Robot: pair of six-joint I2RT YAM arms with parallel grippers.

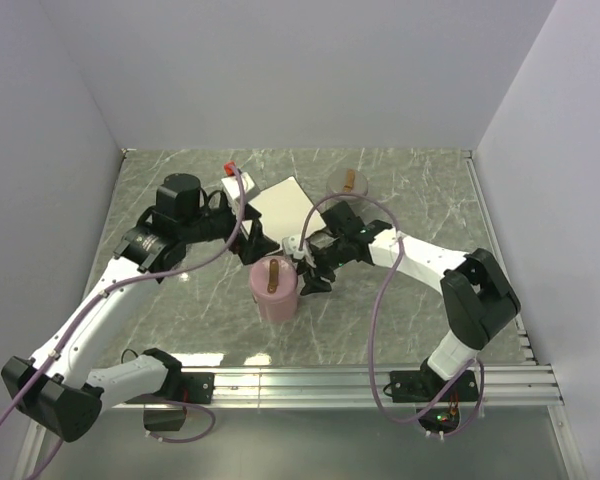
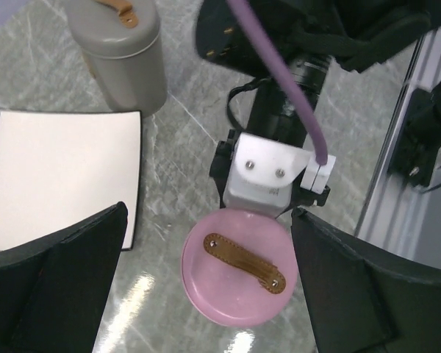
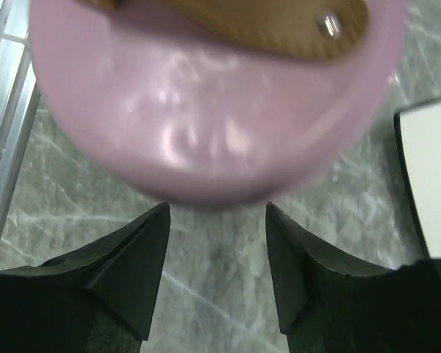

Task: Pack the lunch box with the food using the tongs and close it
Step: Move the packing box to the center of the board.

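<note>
Grey-green marbled table (image 1: 430,200), plain white walls (image 1: 280,70), metal rail (image 1: 360,380) along the near edge, pretty bare setup.

The left gripper (image 2: 209,213) was spread as wide as it goes, nothing in it, hanging above the pink lunch box (image 2: 235,298). From its wrist cam you looked straight down past both black fingers (image 2: 73,279) onto the lid. The lid was on, with a brown strap handle (image 2: 242,259) running across the top.

The right gripper (image 3: 217,213) had its jaws partway apart and was gripping nothing, just bare table showing between them. It came in low from the right, with its tips right at the pink box's side. The box filled the top of that wrist view, all blurry, so I couldn't tell if the tips were actually touching it.

The pink box stood upright about mid-table, between the two arms. Just behind it lay the white square plate (image 2: 59,176), flat on the table. Further back, near the plate's far corner, stood a grey container (image 2: 125,66) with the same kind of strap on its lid. A purple cable (image 2: 279,73) looped off the right arm.
</note>
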